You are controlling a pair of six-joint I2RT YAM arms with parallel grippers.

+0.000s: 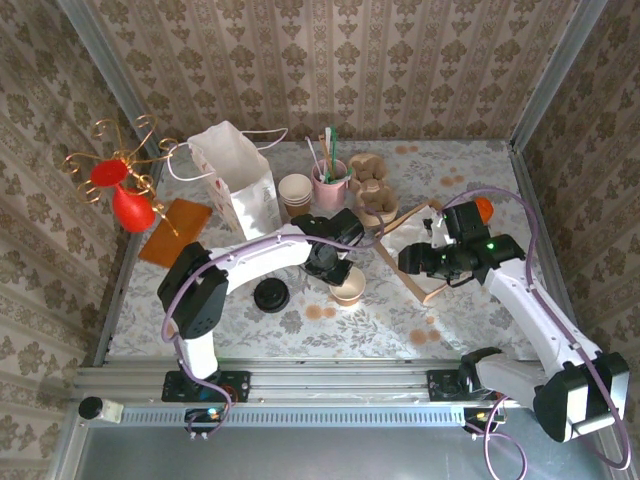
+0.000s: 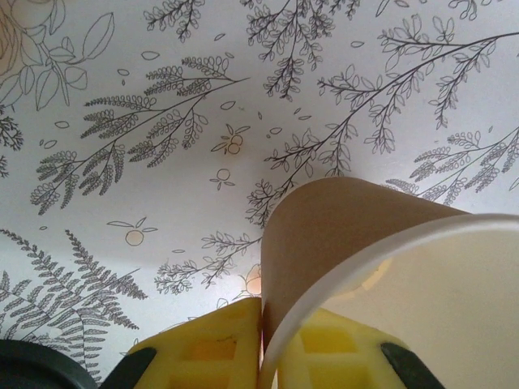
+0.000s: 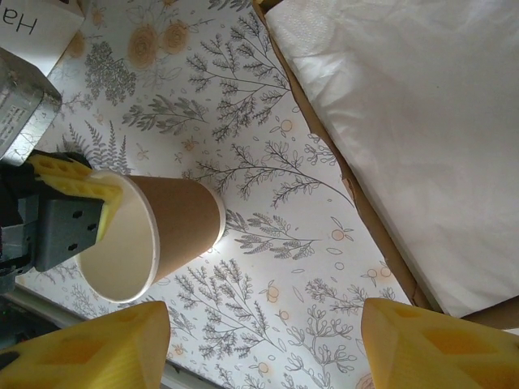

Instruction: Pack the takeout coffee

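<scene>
Near table (image 1: 400, 320) centre, left gripper (image 2: 261, 336) pinches the rim of a lidless paper cup (image 3: 174, 219); I note right gripper (image 3: 263, 348) wide; white bag (image 3: 36, 28) reads "Ha".

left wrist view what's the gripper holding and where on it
The left gripper holds a lidless beige paper cup by its rim, one finger inside the wall and one outside. The right gripper holds nothing.

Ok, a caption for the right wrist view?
Left gripper pinches the rim of a lidless cup beside a paper-lined tray; right gripper open.
</scene>
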